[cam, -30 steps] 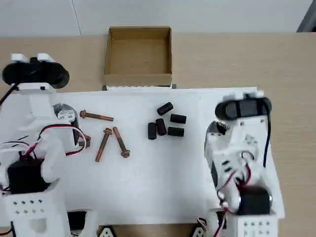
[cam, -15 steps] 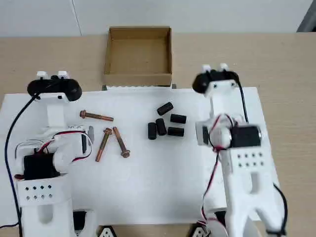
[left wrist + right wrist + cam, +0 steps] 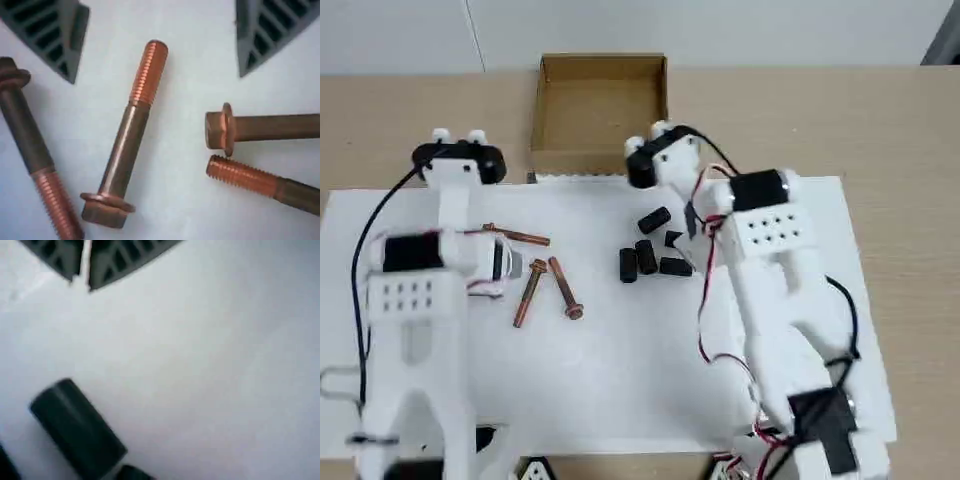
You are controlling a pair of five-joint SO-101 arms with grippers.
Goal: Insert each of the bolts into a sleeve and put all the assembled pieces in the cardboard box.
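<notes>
Three copper bolts lie loose on the white mat, with a fourth partly under the left arm. In the left wrist view, my left gripper hangs open just above them, with the threaded end of one bolt between its fingers. Several black sleeves lie clustered at mid-mat. My right gripper is shut and empty over bare mat beside one sleeve. The cardboard box stands empty at the back.
The white mat covers most of the wooden table. Both arm bases stand at the near edge, left and right. The right arm hides part of the sleeve cluster. Open mat lies between the bolts and the sleeves.
Both arms have unfolded from the near side and stretched towards the middle: the left one now over the bolts, the right one over the sleeves. Bolts and sleeves have not moved.
</notes>
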